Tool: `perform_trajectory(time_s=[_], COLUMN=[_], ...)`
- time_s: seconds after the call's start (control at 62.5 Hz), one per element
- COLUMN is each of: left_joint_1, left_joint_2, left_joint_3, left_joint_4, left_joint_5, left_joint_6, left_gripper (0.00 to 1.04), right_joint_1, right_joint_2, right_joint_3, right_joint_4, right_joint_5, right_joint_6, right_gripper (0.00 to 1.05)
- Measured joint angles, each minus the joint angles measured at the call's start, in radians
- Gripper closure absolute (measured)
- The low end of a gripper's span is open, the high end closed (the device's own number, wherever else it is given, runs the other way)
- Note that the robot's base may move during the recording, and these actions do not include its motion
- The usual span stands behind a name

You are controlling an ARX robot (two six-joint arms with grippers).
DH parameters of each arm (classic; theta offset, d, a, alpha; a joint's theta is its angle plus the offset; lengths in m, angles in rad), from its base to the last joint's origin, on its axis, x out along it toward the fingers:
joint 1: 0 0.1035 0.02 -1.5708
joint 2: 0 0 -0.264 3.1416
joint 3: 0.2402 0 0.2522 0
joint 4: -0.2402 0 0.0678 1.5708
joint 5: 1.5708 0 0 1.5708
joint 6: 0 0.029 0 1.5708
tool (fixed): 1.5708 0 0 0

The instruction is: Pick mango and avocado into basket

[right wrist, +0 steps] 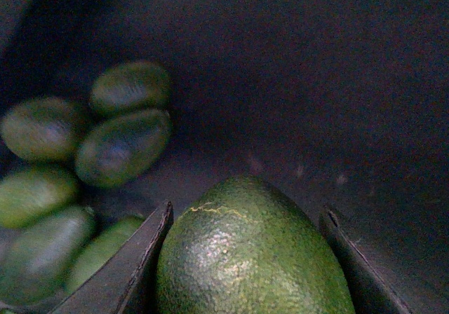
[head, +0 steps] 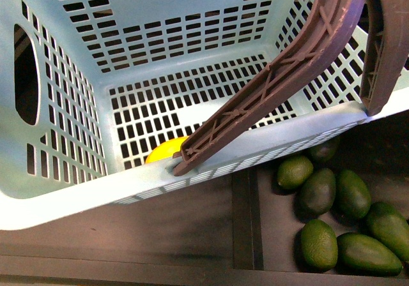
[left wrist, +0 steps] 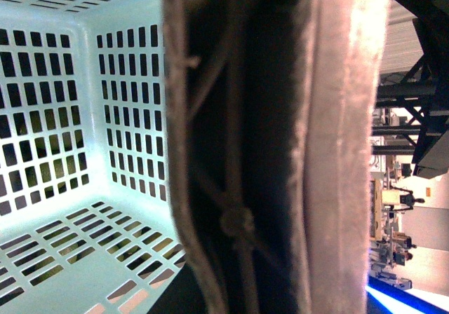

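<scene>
A dark tray (head: 192, 228) lies below the teal basket (head: 57, 196). The mango (head: 165, 150) sits inside at its near wall, with loose avocados (head: 335, 193) nearby. In the left wrist view a brown handle (left wrist: 266, 153) fills the picture and the left fingers are unseen. In the right wrist view the right fingers (right wrist: 140, 265) clasp the avocado (right wrist: 245, 258).

The brown ribbed handle (left wrist: 280, 153) sits super close to the wrist cam, a bit blurry, and fills most of the shot. Past it on one side the light teal basket (left wrist: 90, 83) shows two slotted walls meeting at a corner, plus its slotted floor. Beyond the handle's other side there's a bright, cluttered room (left wrist: 407, 209).
</scene>
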Motion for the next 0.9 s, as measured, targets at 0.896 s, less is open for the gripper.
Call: perform_trajectory(time_s=[0.896], left_joint_1=[0.0], left_joint_2=[0.0], left_joint_3=[0.0], left_joint_4=[0.0], left_joint_5=[0.0], left_joint_6=[0.0], left_gripper=[0.91], right_joint_1=[0.709], right_joint_2=[-0.598], right_joint_3=[-0.133], right_joint_4=[0.158], right_joint_5=[0.402], right_joint_6=[0.482], right_gripper=[0.5])
